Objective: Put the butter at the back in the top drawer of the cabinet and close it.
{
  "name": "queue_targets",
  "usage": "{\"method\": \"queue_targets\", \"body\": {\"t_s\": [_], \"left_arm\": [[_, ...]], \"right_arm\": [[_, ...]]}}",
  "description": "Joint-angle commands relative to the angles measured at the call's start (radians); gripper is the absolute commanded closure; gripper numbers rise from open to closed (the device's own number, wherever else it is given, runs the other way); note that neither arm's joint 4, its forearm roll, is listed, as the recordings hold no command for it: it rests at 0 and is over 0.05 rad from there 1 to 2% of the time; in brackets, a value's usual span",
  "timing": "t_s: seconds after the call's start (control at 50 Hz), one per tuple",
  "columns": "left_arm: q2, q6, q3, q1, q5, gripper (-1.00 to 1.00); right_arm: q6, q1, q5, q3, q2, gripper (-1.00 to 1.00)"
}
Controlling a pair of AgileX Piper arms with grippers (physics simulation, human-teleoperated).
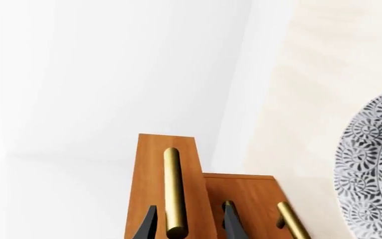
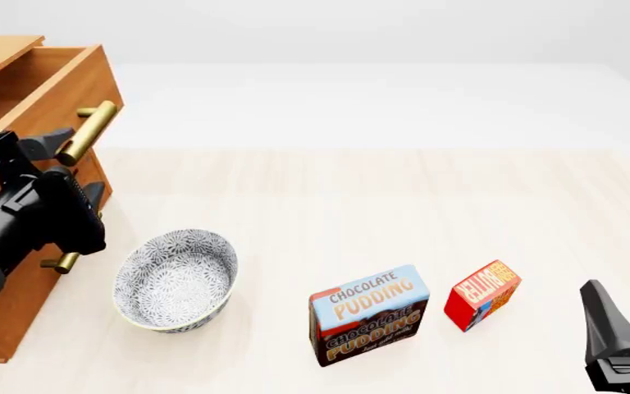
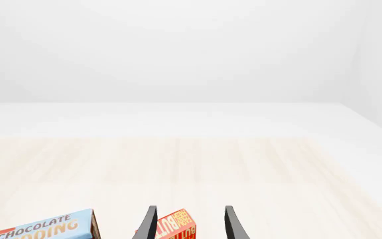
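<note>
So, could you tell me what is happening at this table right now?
The left gripper has its open fingers on either side of the top drawer's brass handle; the drawer stands pulled out of the cabinet. The right gripper is open, off to the right of the butter, which sits on the table beside the pudding box.

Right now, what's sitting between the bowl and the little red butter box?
The Chocolate Pudding box stands between the bowl and the butter, seen in the front view.
</note>
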Motion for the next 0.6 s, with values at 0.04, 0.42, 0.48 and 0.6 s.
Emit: {"method": "queue_targets", "body": {"t_s": [0.04, 0.42, 0.48, 0.6], "left_arm": [[0.003, 0.000, 0.000, 0.003, 0.001, -1.00], [0.003, 0.000, 0.000, 0.003, 0.001, -1.00], [0.003, 0.000, 0.000, 0.003, 0.001, -1.00], [0.003, 0.000, 0.000, 0.003, 0.001, -1.00]], "right_arm": [[0.000, 0.000, 0.000, 0.000, 0.000, -1.00], [0.000, 0.000, 0.000, 0.000, 0.000, -1.00], [0.000, 0.000, 0.000, 0.000, 0.000, -1.00], [0.000, 0.000, 0.000, 0.000, 0.000, -1.00]]}}
